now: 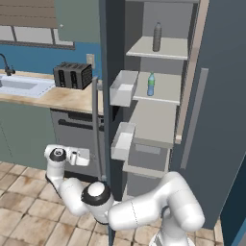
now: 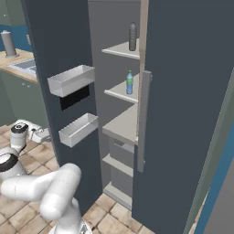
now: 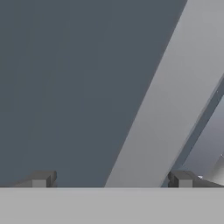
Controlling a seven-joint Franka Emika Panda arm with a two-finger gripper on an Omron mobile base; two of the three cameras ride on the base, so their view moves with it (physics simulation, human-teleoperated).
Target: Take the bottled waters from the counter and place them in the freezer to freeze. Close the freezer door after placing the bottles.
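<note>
Bottled waters both stand on freezer shelves, grey one above blue one, up and beyond the claw. Placing looks finished; closing remains. Freezer door stands open, its handle straight ahead of the wide, empty claw.

A black two-slot toaster stands against the blue wall. Left of it lies a white sink basin with a dark faucet. Below sits a dishwasher front, and tan stone tiles cover the floor.
</note>
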